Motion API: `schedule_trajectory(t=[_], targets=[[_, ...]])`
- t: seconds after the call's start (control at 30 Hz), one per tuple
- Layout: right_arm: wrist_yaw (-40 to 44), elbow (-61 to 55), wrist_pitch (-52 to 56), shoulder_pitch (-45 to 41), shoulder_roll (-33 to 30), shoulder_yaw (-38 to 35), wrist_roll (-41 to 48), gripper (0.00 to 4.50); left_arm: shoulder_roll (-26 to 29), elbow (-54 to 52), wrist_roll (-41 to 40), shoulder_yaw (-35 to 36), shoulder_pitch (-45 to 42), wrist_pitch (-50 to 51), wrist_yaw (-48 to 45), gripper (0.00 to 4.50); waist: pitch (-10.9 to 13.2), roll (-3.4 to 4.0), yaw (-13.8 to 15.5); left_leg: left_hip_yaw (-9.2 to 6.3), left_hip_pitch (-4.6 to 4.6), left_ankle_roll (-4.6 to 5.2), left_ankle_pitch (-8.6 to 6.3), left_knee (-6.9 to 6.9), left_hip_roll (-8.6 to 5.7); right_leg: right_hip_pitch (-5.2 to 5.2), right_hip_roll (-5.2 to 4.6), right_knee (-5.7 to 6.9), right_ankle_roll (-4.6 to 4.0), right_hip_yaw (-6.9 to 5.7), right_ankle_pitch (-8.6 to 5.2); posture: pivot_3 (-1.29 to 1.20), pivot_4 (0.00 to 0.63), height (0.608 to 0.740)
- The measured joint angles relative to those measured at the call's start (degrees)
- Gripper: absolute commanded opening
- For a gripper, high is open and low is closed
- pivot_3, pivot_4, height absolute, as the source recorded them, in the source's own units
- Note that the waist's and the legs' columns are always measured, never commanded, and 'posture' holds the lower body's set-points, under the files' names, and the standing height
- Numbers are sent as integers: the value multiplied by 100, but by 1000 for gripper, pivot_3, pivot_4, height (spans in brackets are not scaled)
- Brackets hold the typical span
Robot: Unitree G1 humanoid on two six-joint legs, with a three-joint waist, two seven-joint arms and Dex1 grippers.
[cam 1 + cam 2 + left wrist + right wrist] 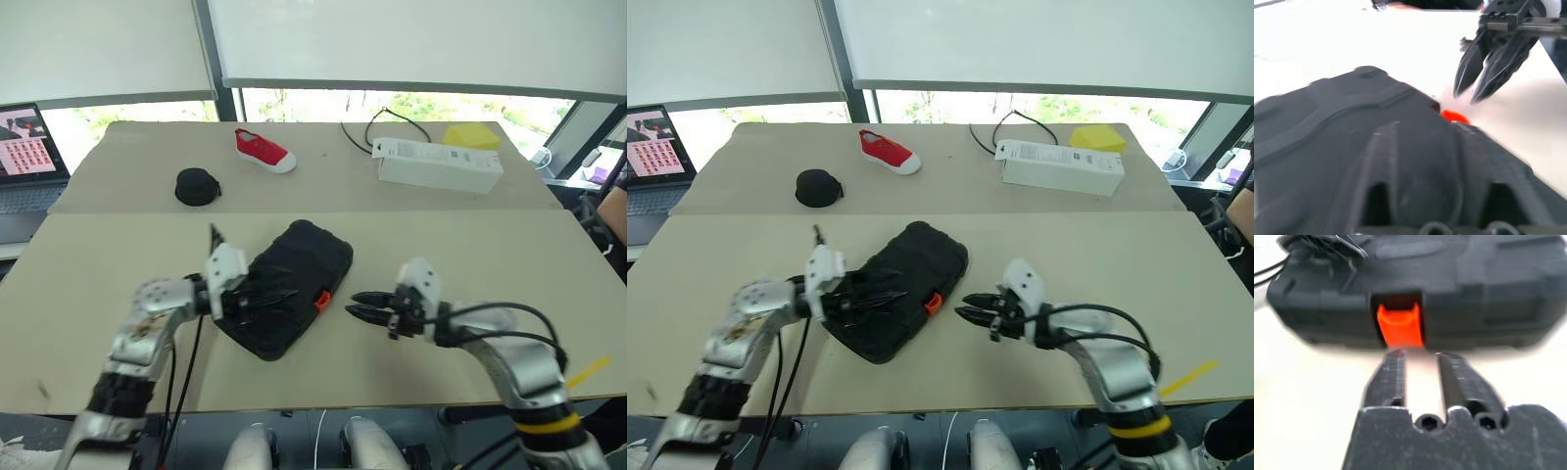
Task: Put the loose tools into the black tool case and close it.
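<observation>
So the right gripper (361, 305) has its two black fingers a little apart with nothing between them, tips pointing at the orange latch (321, 300) from just to the right, not touching it as far as I can tell. The left gripper (266, 302) sits over the near-left part of the black tool case (299, 274); its fingers look slightly parted too, lying on or just above the lid, not pinching anything. The case lies shut on the near table, lid down, latch facing right. No loose tools lying around on either table, so I'd guess they're already inside. Whether the latch is actually snapped home, can't tell. Far table just has a round black pouch (197, 186), a red shoe (265, 150), a white box (437, 164), a yellow block and a black cable.
</observation>
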Motion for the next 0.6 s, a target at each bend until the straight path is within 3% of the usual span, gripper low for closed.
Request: schedule_trajectory(t=[0.1, 0.2, 0.4, 0.6], targets=[[482, 164, -1164, 332, -275, -376, -35, 3549, 376, -125, -166, 597, 613, -81, -1, 4423, 33, -2, -3, 8, -52, -2, -4, 3, -4, -55, -2, 0, 2, 9, 0, 0, 150, 740], [1040, 582, -2339, 469, -350, -707, 30, 4440, 619, -277, -289, 1133, 1191, -182, 25, 4500, 71, -36, 47, 7, -59, -2, -7, 6, -3, -54, -4, -10, 2, 0, 1, 0, 150, 740], [1630, 1701, -3387, 459, -655, -1044, 61, 4440, 845, 17, 281, 1783, 2382, -667, 400, 4500, 106, -45, 85, 13, -55, -1, -9, 9, -6, -51, -16, -11, 2, 0, 1, 0, 150, 740], [1740, 2336, -4036, 246, -702, -1127, -40, 4440, 832, 107, 349, 1868, 2544, -860, 658, 4500, 119, -59, 164, 10, -60, -2, -9, 20, -2, -51, -17, -5, -2, -14, 4, 0, 150, 740]])
